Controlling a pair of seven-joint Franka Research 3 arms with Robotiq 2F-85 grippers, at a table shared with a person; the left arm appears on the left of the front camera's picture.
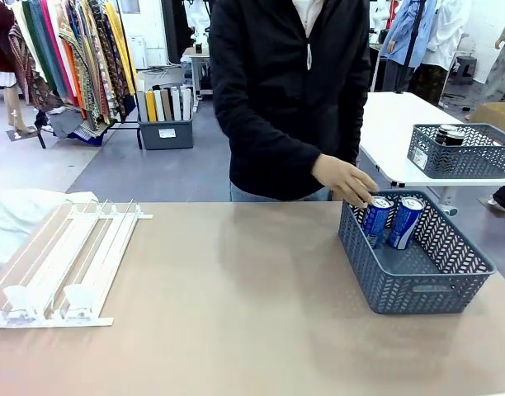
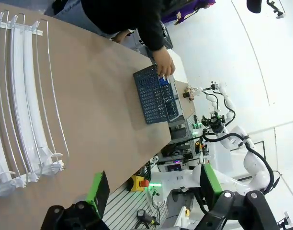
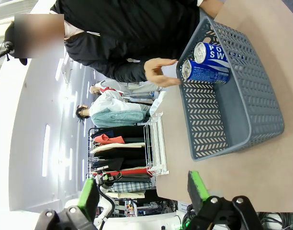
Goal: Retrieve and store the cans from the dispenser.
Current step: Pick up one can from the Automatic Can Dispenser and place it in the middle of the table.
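Both pairs of fingers are seen spread wide and holding nothing: the left gripper (image 2: 153, 191) hangs above the table (image 2: 103, 115), and the right gripper (image 3: 142, 191) is raised likewise. Just beyond the left fingers the dispenser (image 2: 22, 110), a sloped white wire rack, is seen with its lanes bare. Well beyond the right fingers two blue Pocari Sweat cans (image 3: 206, 62) with silver tops are stood leaning together at the far corner of the grey-blue basket (image 3: 261, 115), where a person's hand (image 3: 158, 72) is held just beside them. Storing appears nearly finished; no further can is left for fetching.
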